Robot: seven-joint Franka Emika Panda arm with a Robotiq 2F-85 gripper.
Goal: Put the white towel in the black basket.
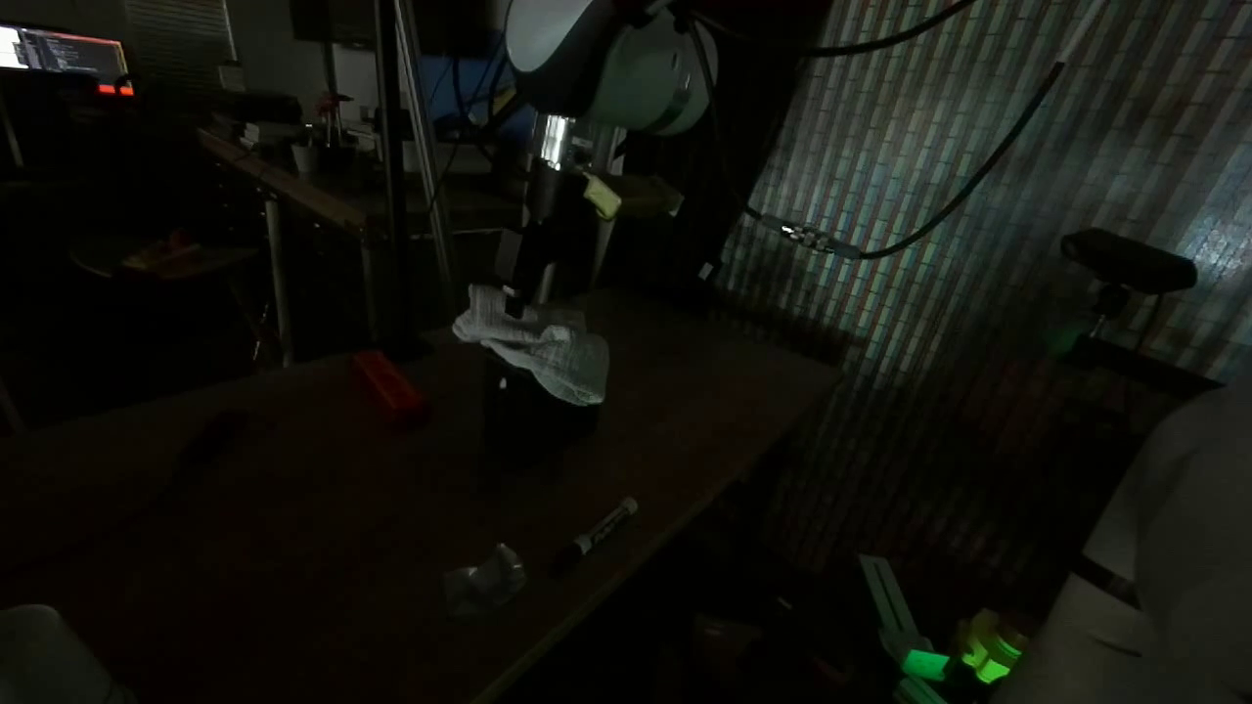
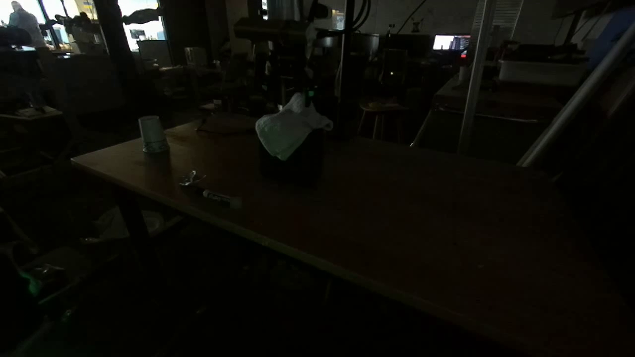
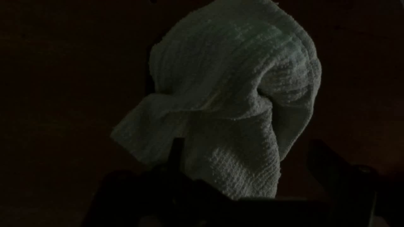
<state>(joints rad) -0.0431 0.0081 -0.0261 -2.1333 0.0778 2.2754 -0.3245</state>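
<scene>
My gripper (image 3: 247, 146) hangs low over the towel (image 3: 227, 63) with its jaws set wide. In the wrist view the left jaw crosses the cloth and the right one stands off it with a gap between, so I am pinching nothing. Whether the left jaw brushes the fabric, I can't tell in this gloom.

The towel lies heaped across the top of the basket (image 1: 538, 430), with a flap hanging down outside, on the near right in this exterior view. I judge the release done and the tucking-in left over. The next move, I think, calls for lifting clear without snagging a fold, then narrowing the jaws and pressing the heap down into the basket, or regripping the flap and feeding it in.

In the wrist view the towel's long axis runs far to near, broad at the far end and narrower toward my gripper, with a loose corner pointing left. In the exterior view that shows the flap on the near right, the axis slopes down that way from far left.

Farther out on the table (image 2: 397, 218), the marker (image 1: 594, 536) and wrapper (image 1: 486, 579) lie on the near side, apart from the basket.
</scene>
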